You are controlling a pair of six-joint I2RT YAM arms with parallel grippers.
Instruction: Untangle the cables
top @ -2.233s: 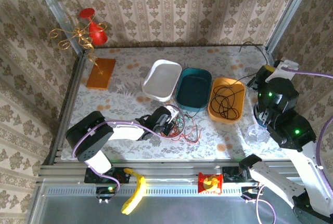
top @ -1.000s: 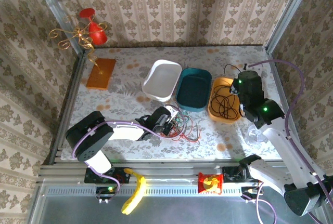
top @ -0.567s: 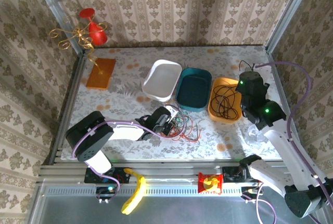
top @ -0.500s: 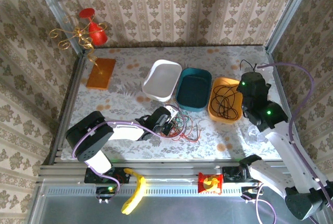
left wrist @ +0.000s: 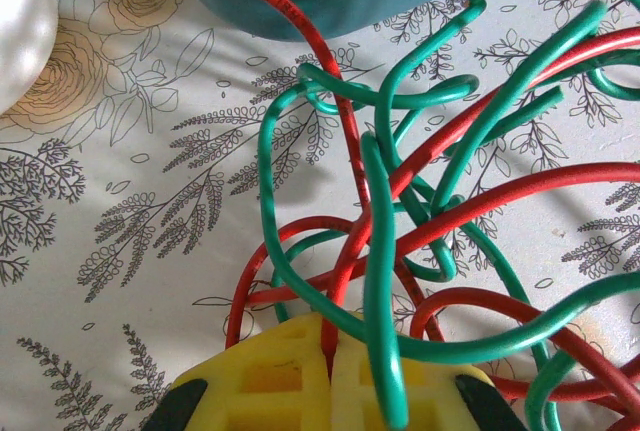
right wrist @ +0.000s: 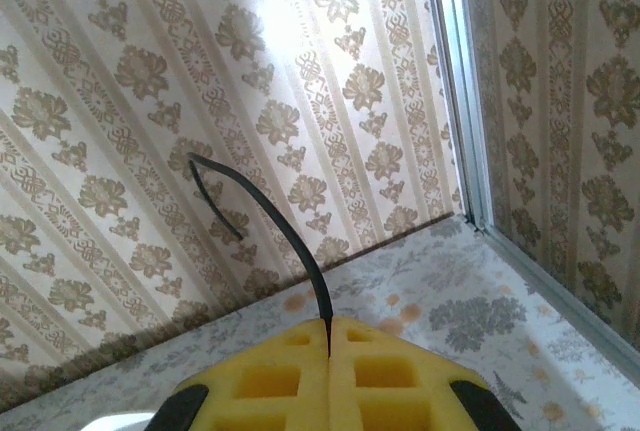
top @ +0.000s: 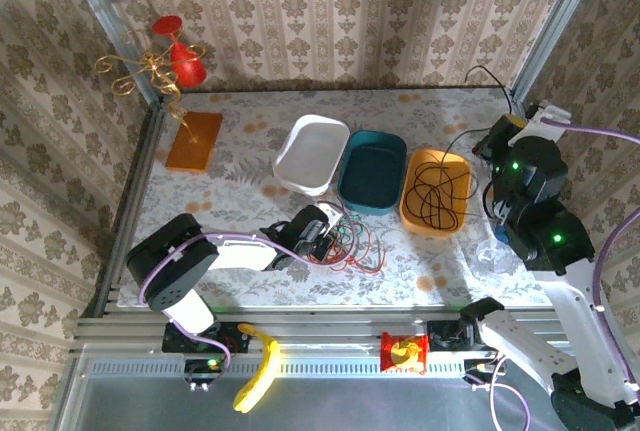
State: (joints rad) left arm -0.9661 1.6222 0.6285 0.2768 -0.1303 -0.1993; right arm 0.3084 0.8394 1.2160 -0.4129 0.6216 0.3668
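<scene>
**Gripping cables at two spots on the desk**

Top view: three tubs stand in a row mid-desk, a white tub (top: 312, 154), a teal tub (top: 372, 173) and an orange tub (top: 412, 209). The orange one holds a coil of black cable (top: 436, 189), and a strand rises from it to the right fingers (top: 512, 121), raised near the back-right corner post (top: 548, 36). The left fingers (top: 328, 238) lie low just in front of the teal tub, at the red-and-green tangle (top: 355, 248). Open desk (top: 240, 186) runs left of the white tub to an orange board (top: 193, 141).

Left wrist view: the left fingers (left wrist: 330, 371) are pressed together on a red cable (left wrist: 345, 181). A green cable (left wrist: 380, 251) loops over one pad.

Right wrist view: the right fingers (right wrist: 330, 351) are closed on the black cable (right wrist: 290, 241), its tail curving up against the wallpaper.
</scene>
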